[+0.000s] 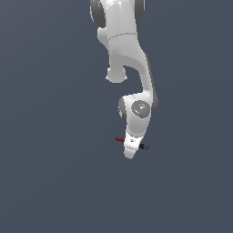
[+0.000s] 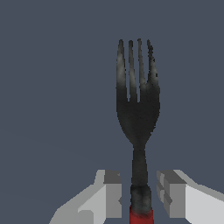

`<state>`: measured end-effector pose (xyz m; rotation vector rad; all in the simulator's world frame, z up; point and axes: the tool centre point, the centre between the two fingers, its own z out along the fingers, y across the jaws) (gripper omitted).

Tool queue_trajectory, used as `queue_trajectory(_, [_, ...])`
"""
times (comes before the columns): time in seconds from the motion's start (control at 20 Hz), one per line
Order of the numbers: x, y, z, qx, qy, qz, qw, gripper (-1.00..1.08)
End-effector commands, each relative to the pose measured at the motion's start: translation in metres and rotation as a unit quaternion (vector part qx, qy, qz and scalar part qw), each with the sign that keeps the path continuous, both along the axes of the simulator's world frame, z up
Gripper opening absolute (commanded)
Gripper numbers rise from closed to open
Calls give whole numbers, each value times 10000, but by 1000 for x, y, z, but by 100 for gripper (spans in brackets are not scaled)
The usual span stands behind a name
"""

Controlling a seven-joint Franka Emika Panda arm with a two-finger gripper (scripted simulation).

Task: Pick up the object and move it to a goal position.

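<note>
The gripper (image 1: 130, 152) sits just below the middle of the exterior view, at the lower end of the white arm (image 1: 129, 59) that comes down from the top edge of the frame. From this angle the hand hides its own fingers, so this view alone does not show how far apart they stand. The fork (image 1: 120, 139) lies crosswise at the hand: its red handle pokes out toward the exterior view's left, and a small dark bit shows on the exterior view's right of the hand, with the middle of the tool hidden behind the white body. Around them is only the plain slate-grey ground (image 1: 54, 182).

In the wrist view the gripper (image 2: 139, 197) appears at the bottom of the frame, and the object is plainly a fork (image 2: 138, 109) rather than a ringed rod: four dark tines reach toward the upper centre of the frame, the neck narrows downward, and the red of the handle begins at the bottom edge. The two pale fingers (image 2: 111, 194) stand on either side of the dark neck, each with a thin strip of grey ground visible between pad and shaft. The jaws are therefore spread a little wider than the neck and not pinching it. Whether the fork rests on the ground cannot be told.
</note>
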<state>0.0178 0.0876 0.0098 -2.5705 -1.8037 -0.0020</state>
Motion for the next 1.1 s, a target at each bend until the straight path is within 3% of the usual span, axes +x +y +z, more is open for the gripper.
queue_trajectory(0.0, [1, 1, 3, 0, -3, 0, 10000, -100])
queue_trajectory(0.45, [9, 17, 49, 0, -3, 0, 10000, -100])
queue_trajectory(1.05, [34, 59, 166, 5, 3, -13, 10000, -100])
